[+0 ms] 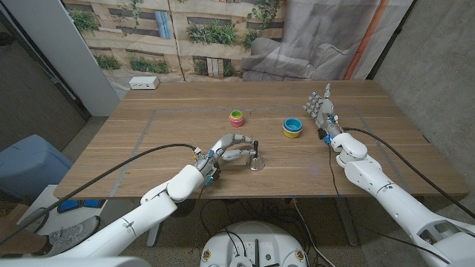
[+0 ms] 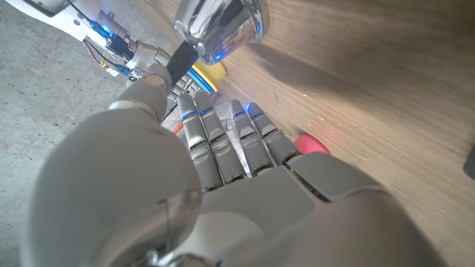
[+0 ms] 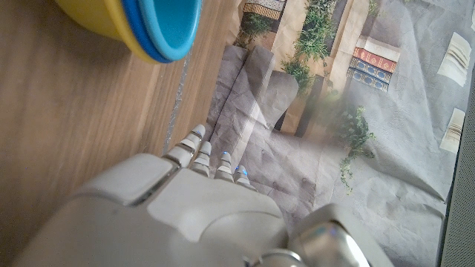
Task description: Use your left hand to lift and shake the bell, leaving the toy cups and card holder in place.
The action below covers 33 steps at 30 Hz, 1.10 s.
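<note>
A silver bell (image 1: 257,162) with a black handle stands near the table's front middle. My left hand (image 1: 228,150) reaches it from the left, and its thumb and fingers close on the handle (image 2: 178,56). The shiny dome (image 2: 220,25) shows just past my fingertips (image 2: 194,111). Whether the bell is off the wood I cannot tell. A pink and green toy cup (image 1: 236,117) sits behind the bell, and a blue and yellow one (image 1: 292,127) to its right, also close in the right wrist view (image 3: 152,26). My right hand (image 1: 320,110) stands upright, fingers apart, holding nothing.
A white box (image 1: 145,83) lies at the table's far left edge. Bare wood (image 1: 159,141) stretches left of my left arm. A printed backdrop and grey cloth hang behind the table.
</note>
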Available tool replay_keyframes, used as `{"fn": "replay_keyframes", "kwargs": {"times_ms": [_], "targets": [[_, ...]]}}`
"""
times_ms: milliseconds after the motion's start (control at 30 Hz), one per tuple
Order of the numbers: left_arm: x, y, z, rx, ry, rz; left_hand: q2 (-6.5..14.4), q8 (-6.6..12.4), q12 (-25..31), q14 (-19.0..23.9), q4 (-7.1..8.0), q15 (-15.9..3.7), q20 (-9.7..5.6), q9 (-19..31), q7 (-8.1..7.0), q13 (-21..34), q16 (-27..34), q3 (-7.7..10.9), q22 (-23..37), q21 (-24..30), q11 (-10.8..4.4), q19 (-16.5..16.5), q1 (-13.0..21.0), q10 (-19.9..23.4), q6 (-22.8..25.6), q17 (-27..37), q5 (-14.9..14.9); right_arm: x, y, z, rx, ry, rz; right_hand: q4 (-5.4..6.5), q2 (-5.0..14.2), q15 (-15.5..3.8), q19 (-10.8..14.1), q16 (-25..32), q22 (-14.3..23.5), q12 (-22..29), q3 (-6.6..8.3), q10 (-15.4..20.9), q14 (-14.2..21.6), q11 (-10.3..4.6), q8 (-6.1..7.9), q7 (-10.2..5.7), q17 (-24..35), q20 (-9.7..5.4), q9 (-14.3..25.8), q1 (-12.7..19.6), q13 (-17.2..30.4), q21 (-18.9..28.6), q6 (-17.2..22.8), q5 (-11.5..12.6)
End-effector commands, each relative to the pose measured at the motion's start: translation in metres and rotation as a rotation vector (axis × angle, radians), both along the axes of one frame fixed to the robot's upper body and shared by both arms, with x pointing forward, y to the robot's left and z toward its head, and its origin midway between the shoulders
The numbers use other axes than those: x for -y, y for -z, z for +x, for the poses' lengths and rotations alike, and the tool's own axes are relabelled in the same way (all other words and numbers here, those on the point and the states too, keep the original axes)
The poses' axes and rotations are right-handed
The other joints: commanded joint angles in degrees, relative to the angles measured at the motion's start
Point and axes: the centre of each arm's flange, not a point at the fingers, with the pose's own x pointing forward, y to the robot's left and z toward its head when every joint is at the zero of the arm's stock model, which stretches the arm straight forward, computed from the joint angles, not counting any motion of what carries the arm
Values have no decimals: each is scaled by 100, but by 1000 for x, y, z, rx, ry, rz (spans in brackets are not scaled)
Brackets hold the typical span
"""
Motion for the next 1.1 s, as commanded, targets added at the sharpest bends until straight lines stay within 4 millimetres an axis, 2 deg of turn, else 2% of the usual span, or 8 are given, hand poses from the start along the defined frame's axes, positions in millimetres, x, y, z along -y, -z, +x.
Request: {"fn": "replay_keyframes", "kwargs": {"times_ms": [33,133,167,233,433,500,700,1100], "targets": [[8,2,1,0,4,2,97,-36,7,-16,0,-718,2,18,-44,19,10,-40,17,-21,-13,59,4,196,139,16,-15,0,0,0,0,1,0,-6,558,-16,35,20,18,27,-35,-48,-19,-25,33,-1,26,-2,18,17,11,31,-58,38],[10,2,0,6,3,-4,129,-34,14,18,-12,-734,-1,22,-46,19,31,-82,18,-13,-46,93,13,390,340,11,-17,0,0,0,0,1,0,-6,558,-11,34,19,18,27,-35,-48,-19,-23,33,3,26,0,18,17,11,31,-57,38],[10,2,0,8,4,-3,137,-39,14,33,-17,-748,-6,22,-66,19,35,-96,18,-13,3,99,19,445,394,9,-17,0,0,0,0,1,0,-6,558,-4,35,20,18,28,-35,-46,-16,-20,34,1,26,0,18,17,11,31,-57,38],[10,1,0,16,0,-8,164,-54,30,36,-28,-769,-21,24,-53,21,34,-114,19,-11,-35,116,45,620,495,5,-16,0,0,0,0,1,0,-6,558,-14,35,19,18,26,-35,-50,-19,-26,33,4,26,3,18,17,11,31,-57,37],[7,0,-1,23,-12,-8,213,-60,13,58,-33,-807,-33,28,-36,22,36,-127,20,6,-43,177,80,719,629,5,-15,0,0,0,0,1,0,-6,557,-11,33,20,18,26,-35,-50,-18,-23,35,5,26,-2,18,17,11,30,-54,37],[6,1,-1,25,-20,-11,247,-64,2,57,-24,-806,-20,31,-103,24,33,-140,22,3,-55,180,79,772,705,3,-18,0,0,0,0,1,0,-6,557,-12,31,20,18,27,-35,-47,-18,-22,34,6,26,0,18,17,11,30,-56,37],[4,1,-1,38,-37,-15,358,-58,10,72,-15,-815,-1,38,-176,29,29,-174,24,8,-100,220,93,1029,982,3,-22,0,0,0,0,1,0,-6,557,-9,30,19,18,28,-35,-46,-19,-21,33,5,26,-4,18,17,11,29,-58,37],[5,-2,-4,77,-60,-28,559,-77,44,203,-53,-779,-70,53,-198,41,56,-198,23,28,-172,330,237,1552,1344,15,-16,0,0,0,0,1,0,-6,557,-3,32,20,18,26,-35,-52,-17,-23,33,1,26,3,18,17,11,30,-56,38]]}}
